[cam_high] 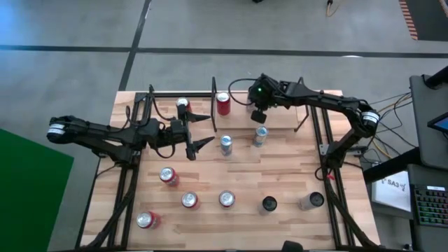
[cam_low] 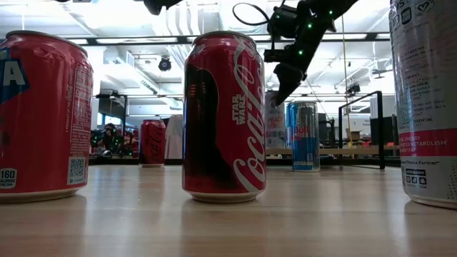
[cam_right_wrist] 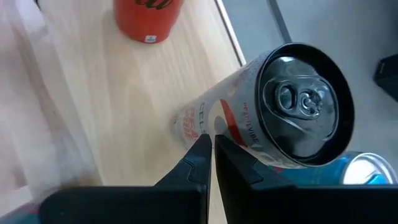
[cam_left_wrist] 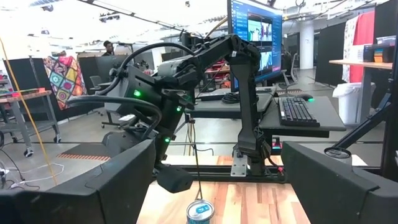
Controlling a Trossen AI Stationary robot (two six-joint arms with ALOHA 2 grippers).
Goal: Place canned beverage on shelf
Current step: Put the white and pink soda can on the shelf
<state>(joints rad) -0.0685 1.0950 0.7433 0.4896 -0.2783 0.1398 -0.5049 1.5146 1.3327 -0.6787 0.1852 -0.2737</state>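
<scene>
A white can (cam_right_wrist: 249,124) with a dark top stands upright on the wood (cam_high: 260,135). My right gripper (cam_high: 258,116) is shut at its near side, slanting down. In the right wrist view the gripper's (cam_right_wrist: 211,146) tips show against the can's side. A blue can (cam_high: 226,145) stands left of the white can. My left gripper (cam_high: 201,131) hangs open and level, pointing at the blue can (cam_left_wrist: 200,211) from the left and holding nothing. The shelf (cam_high: 214,94) with black posts stands at the table's far side. A red can (cam_high: 223,103) stands by its post. My right gripper's shut fingertips (cam_right_wrist: 202,152) show in front of the white can's side (cam_right_wrist: 227,127), below its rim. I cannot tell whether they touch it or hang short of it. The can stands upright with its base on the wood.
Several cans stand on the near half: red ones (cam_high: 168,176), (cam_high: 189,201), (cam_high: 226,199), (cam_high: 148,220), a dark-topped one (cam_high: 269,204) and a silver one (cam_high: 311,201). Another red can (cam_high: 183,106) stands at the far left. Free wood lies between the two rows.
</scene>
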